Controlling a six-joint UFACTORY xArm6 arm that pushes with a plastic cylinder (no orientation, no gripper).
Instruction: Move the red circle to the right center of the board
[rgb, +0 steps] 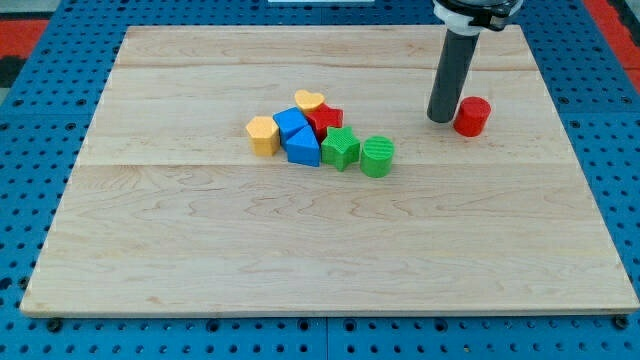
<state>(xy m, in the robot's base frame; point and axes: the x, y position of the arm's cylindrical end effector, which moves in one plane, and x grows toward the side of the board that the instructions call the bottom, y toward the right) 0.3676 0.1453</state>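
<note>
Hand none, only dark rod; my tip (441, 119) touches ribbed red circle (472, 116) on pale wooden board (200, 250).

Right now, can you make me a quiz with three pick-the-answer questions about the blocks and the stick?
1. Where is the red circle?
A. in the pile
B. alone, toward the view's right
C. off the board

2. How many green blocks are there?
A. one
B. two
C. four

3. My tip is:
A. just left of the red circle
B. in the pile
C. hidden

Answers:
1 B: it sits apart from the pile, right of it.
2 B: the green star and green circle.
3 A: the rod ends right beside the circle's left side.
</note>
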